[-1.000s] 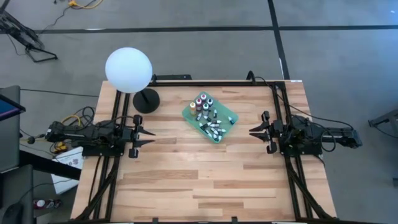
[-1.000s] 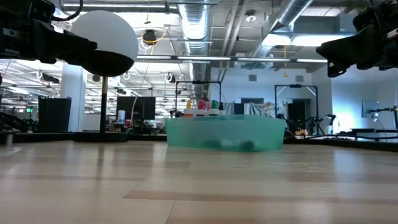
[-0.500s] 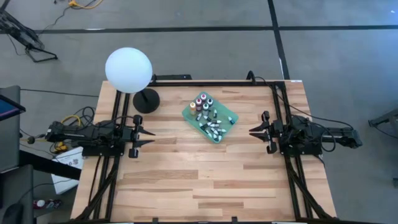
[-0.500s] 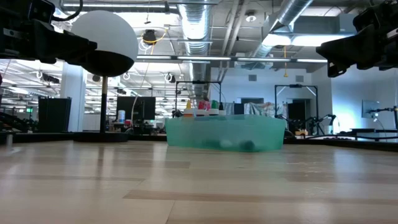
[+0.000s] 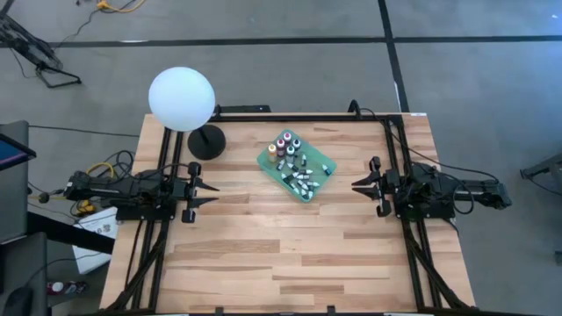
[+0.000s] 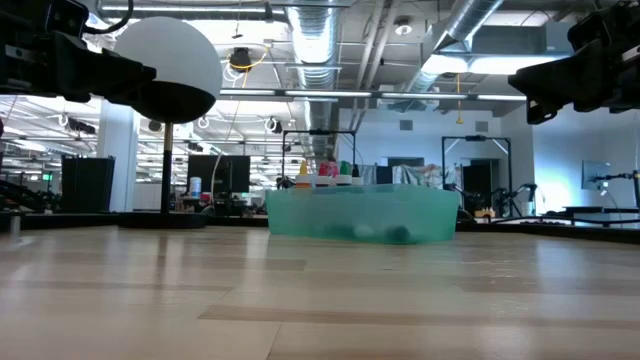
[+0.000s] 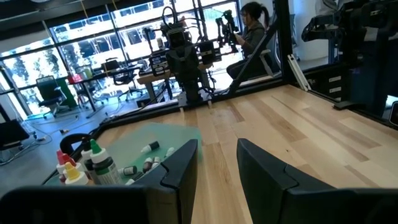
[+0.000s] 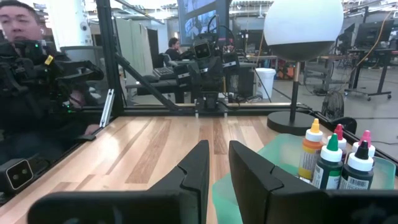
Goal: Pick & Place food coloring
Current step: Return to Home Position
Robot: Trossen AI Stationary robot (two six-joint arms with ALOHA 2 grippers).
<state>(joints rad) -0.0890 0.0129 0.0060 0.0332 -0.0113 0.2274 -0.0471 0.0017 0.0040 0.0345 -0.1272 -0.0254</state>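
Observation:
The food coloring is several tiny bottles and tubes in a flat green tray point(image 5: 318, 161) at the table's far middle. Some bottles point(image 5: 283, 145) stand upright with coloured caps; small tubes point(image 5: 302, 182) lie on the tray's floor. The standing bottles also show in the left wrist view point(image 7: 81, 169) and the right wrist view point(image 8: 336, 155). My left gripper point(image 5: 213, 193) hangs level above the table's left side, open, well left of the tray. My right gripper point(image 5: 355, 186) hangs level at the right side, open by a narrow gap with nothing in it point(image 8: 219, 155).
A lamp with a white globe point(image 5: 182, 98) stands on a black round base point(image 5: 206, 142) at the far left, close to the tray. Black frame rails point(image 5: 386, 132) run along the table's edges. Bare wood lies near the front edge point(image 5: 290, 263). A person point(image 8: 18, 25) shows beyond the table.

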